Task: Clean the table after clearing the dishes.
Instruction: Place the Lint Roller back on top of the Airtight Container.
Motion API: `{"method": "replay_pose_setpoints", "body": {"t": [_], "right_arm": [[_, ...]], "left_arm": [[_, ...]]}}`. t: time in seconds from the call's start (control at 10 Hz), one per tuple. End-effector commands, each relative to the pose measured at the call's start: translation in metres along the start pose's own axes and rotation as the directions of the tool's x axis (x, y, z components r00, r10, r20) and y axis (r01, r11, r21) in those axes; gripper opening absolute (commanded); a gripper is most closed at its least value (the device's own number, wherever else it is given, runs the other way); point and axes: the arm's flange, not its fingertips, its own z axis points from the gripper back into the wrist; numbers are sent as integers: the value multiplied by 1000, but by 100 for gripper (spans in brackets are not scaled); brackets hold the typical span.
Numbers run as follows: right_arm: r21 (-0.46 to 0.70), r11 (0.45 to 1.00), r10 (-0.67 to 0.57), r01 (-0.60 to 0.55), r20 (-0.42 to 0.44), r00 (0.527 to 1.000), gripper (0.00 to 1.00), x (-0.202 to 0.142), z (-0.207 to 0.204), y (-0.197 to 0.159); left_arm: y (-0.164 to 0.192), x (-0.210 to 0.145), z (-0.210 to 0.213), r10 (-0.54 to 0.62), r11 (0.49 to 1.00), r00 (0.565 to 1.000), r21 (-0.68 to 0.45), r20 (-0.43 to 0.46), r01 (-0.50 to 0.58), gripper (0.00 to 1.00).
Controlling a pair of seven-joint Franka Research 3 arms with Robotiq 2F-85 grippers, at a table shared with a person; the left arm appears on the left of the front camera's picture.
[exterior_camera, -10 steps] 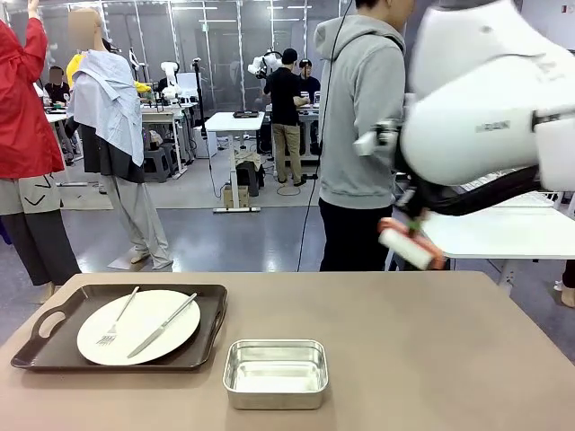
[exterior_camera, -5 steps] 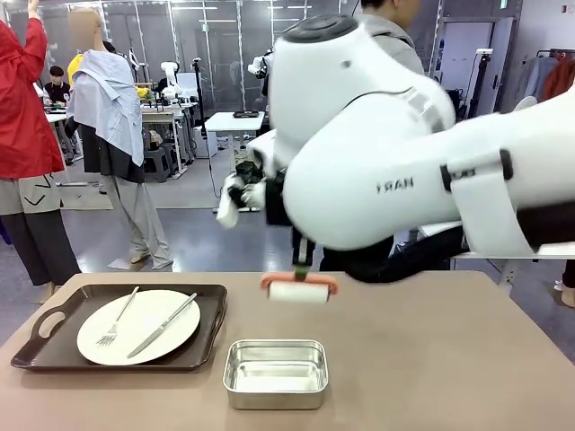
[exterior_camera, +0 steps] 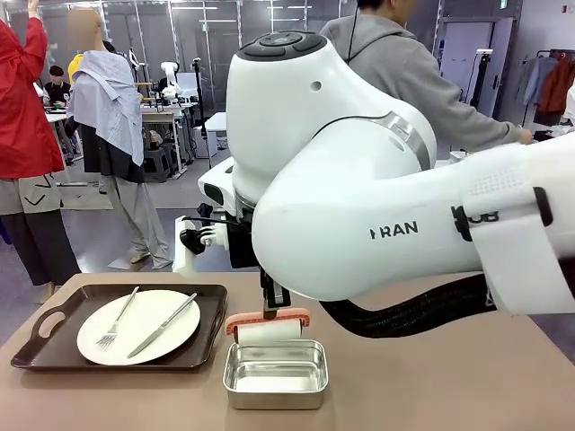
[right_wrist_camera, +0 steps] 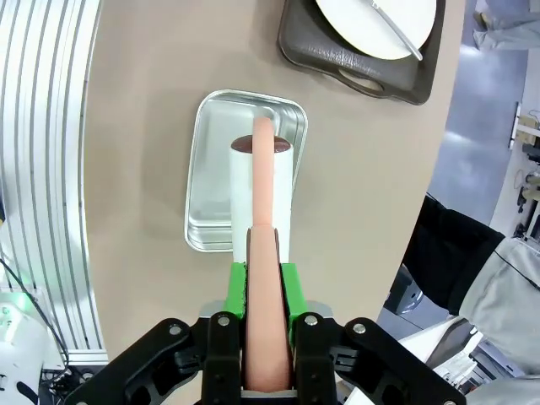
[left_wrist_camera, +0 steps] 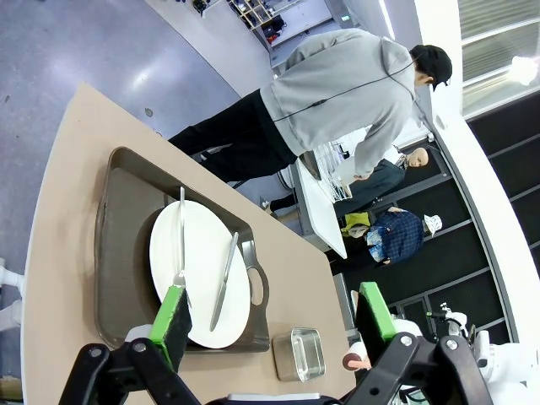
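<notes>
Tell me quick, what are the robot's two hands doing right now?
Left hand: open, holding nothing.
Right hand: closed on the lint roller by its handle, above the steel pan.

place: robotics lab, open floor
floor: polished grey floor
walls: glass partitions
furniture: cluttered work desks, stools
rig: aluminium frame beside brown desk

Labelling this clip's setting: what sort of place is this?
Probably a robotics lab, staged for dining: the right gripper holds a lint roller over a steel pan, beside a tray with a plate.
</notes>
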Motion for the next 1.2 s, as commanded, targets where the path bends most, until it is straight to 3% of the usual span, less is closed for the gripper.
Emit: {"method": "replay_pose_setpoints", "body": {"t": [0.0, 0.3, 0.5, 0.7, 1.1], "right_arm": [[-16, 1000, 4, -5, -15, 1000, 20, -1, 0, -5], [-3, 1000, -3, 3, -7, 1000, 20, -3, -2, -3], [121, 993, -4, 2, 18, 1000, 20, 3, -17, -32], [229, 973, 3, 1, -18, 1000, 20, 11, -37, -62], [389, 919, -83, 62, 37, 996, 20, -11, -102, -88]], "left_arm": [[0, 4, 2, -2, 1000, 1000, -19, 10, 2, 100], [0, 4, 2, -2, 1000, 1000, -19, 10, 2, 100], [0, 4, 2, -2, 1000, 1000, -19, 10, 2, 100], [0, 4, 2, -2, 1000, 1000, -19, 10, 2, 100], [0, 4, 2, -2, 1000, 1000, -19, 10, 2, 100]]}}
